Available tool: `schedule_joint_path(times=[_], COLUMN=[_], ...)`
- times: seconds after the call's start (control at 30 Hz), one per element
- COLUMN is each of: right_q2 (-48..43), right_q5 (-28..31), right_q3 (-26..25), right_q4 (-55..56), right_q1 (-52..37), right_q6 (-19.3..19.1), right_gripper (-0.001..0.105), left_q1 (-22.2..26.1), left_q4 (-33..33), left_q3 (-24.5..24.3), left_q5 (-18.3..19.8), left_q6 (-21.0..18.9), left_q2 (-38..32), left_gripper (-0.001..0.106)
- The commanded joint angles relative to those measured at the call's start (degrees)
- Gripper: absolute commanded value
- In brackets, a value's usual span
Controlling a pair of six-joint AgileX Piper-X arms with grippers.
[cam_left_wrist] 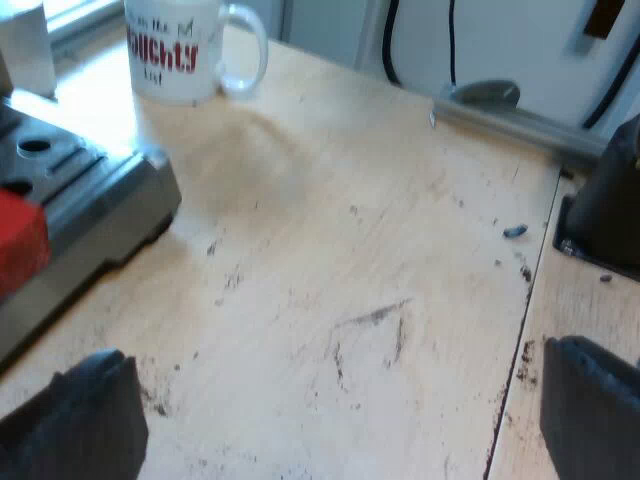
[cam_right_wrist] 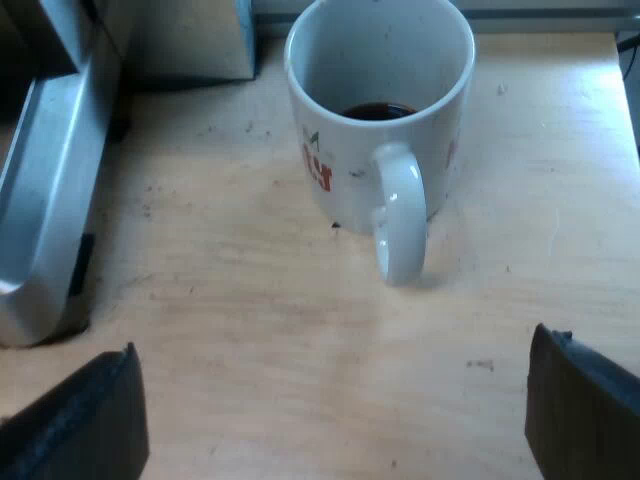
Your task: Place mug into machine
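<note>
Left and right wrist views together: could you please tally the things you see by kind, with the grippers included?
mug: 1 (white, with red lettering, standing on the table)
espresso machine: 1
holder, by its handle's red end: 1
grippers: 2, the left gripper and the right gripper, both open
Total: 5

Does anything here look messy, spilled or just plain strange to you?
The table is marked with dark specks and streaks, probably coffee grounds, some gathered along its seam. The mug stands upright beside the machine, undamaged, yet already holds a little dark liquid at its bottom. Nothing looks tipped over.
</note>
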Motion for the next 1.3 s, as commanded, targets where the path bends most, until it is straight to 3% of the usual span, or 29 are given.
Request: schedule_joint_path(times=[0.03, 0.2, 0.37, 0.4, 0.77, 1.03, 1.07, 1.17, 1.3], right_q2=[2.12, 8.17, 13.37, 17.62, 40.25, 48.39, 48.9, 49.79, 49.82], right_q5=[0.85, 5.42, 5.55, 5.55, 4.98, 4.04, 4.04, 4.04, 4.64], right_q3=[3.15, 9.97, 13.43, 14.43, 14.31, 11.34, 11.07, 9.8, 9.35], right_q4=[-9.6, -26.46, -37.09, -43.4, -65.82, -69.16, -69.16, -68.99, -70.14], right_q1=[0.02, 0.02, 0.02, 0.02, 0.02, 0.02, 0.02, 0.02, 0.02], right_q6=[-0.64, -0.64, -0.64, -0.64, -0.15, -0.15, -0.15, -0.15, -0.25], right_gripper=[0.078, 0.078, 0.078, 0.078, 0.078, 0.077, 0.075, 0.05, 0.0], left_q1=[-0.15, -0.15, -0.15, -0.15, -0.15, -0.15, -0.15, -0.15, -0.15], left_q4=[-0.98, -0.98, -0.98, -0.98, -0.98, -0.98, -0.98, -0.98, -0.98], left_q3=[-0.12, -0.12, -0.12, -0.12, -0.12, -0.12, -0.12, -0.12, -0.07], left_q5=[0.43, 0.43, 0.43, 0.43, 0.43, 0.43, 0.43, 0.43, 0.43], left_q6=[0.27, 0.27, 0.27, 0.27, 0.27, 0.27, 0.27, 0.27, 0.27], left_q2=[0.72, 0.83, 0.83, 0.83, 0.83, 0.83, 0.83, 0.83, 0.83], left_gripper=[0.082, 0.082, 0.082, 0.082, 0.082, 0.082, 0.082, 0.082, 0.082])
